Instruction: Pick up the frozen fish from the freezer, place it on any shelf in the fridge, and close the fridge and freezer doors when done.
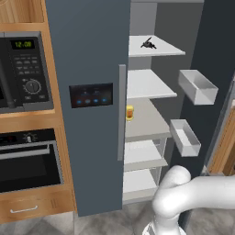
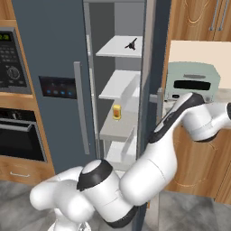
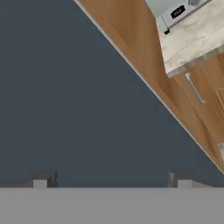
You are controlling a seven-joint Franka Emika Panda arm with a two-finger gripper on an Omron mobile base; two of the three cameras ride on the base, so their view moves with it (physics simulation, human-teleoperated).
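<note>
Fish (image 1: 148, 44): lies on top fridge shelf (image 1: 163, 49); probably light, stiff, spiky.
Hold: across its body.
End effector (image 3: 111, 180): fingers apart, empty, facing the fridge door (image 3: 87, 96).

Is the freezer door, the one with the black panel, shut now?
Shut. The freezer door lies flat across its compartment, while the fridge door stands swung open, its bins facing the shelves.

A black microwave (image 1: 23, 73) sits above a black built-in oven (image 1: 27, 160) in wooden cabinetry, with a drawer (image 1: 25, 209) beneath. A small yellow-orange jar (image 1: 130, 112) stands on a middle board. A pale green toaster oven (image 2: 193, 80) rests on the light surface (image 3: 192, 39).
</note>
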